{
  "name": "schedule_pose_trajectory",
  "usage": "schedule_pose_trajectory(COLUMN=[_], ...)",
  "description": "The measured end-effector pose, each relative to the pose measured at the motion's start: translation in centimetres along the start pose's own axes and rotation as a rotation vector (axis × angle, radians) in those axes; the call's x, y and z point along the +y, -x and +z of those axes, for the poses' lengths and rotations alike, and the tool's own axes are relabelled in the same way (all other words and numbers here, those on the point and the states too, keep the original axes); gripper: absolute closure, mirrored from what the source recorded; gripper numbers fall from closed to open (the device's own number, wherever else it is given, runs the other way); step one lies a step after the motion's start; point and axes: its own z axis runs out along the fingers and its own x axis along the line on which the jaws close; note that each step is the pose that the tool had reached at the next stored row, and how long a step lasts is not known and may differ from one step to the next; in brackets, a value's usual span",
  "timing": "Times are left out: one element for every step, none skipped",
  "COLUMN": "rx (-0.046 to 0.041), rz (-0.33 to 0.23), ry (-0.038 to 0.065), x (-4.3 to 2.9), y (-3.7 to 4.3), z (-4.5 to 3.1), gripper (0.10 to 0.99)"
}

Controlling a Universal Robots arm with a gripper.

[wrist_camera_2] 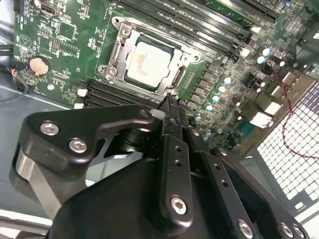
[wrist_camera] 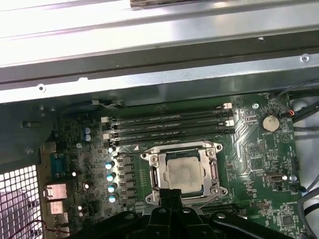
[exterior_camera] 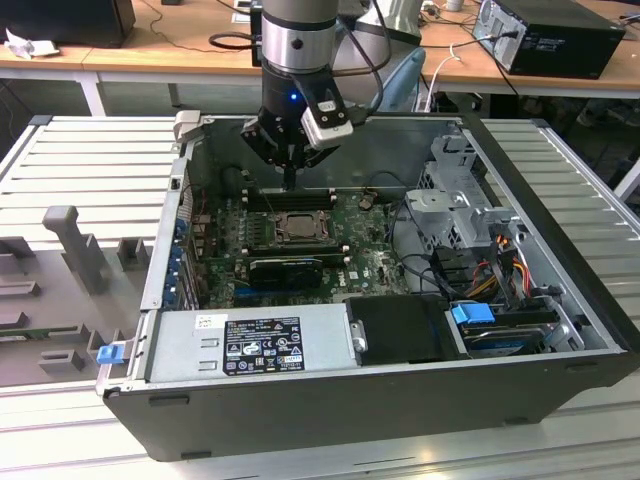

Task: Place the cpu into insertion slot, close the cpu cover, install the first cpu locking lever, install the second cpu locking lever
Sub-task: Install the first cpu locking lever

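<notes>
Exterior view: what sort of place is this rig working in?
Most likely an electronics lab or repair workshop: an open black desktop computer case lies on a ribbed silvery metal table, and pale wooden benches behind it carry loose black cables and another black computer box.

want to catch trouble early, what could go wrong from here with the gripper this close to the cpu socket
1. The shut gripper has its tips near the edge of the cpu cover, right by the memory slots; a sideways slip could scrape them or the circuit board.
2. The cpu lies under that cover; an off-centre push might load it unevenly.
</notes>
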Motion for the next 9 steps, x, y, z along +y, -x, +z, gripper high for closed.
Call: schedule_pose_trajectory(rx=[0.0002,0.0005,0.0007,0.0010,0.0014,0.0016,0.0022,0.0025,0.0026], rz=[-0.006,-0.015,-0.023,-0.034,-0.045,-0.056,-0.080,-0.093,-0.107], ry=[0.000,0.000,-0.001,-0.001,-0.001,-0.002,-0.002,-0.003,-0.003], x=[0.00,0.00,0.00,0.00,0.00,0.00,0.00,0.00,0.00], y=[0.00,0.00,0.00,0.00,0.00,0.00,0.00,0.00,0.00], z=[0.00,0.00,0.00,0.00,0.00,0.00,0.00,0.00,0.01], gripper=[0.980,0.980,0.980,0.980,0.980,0.980,0.980,0.980,0.980])
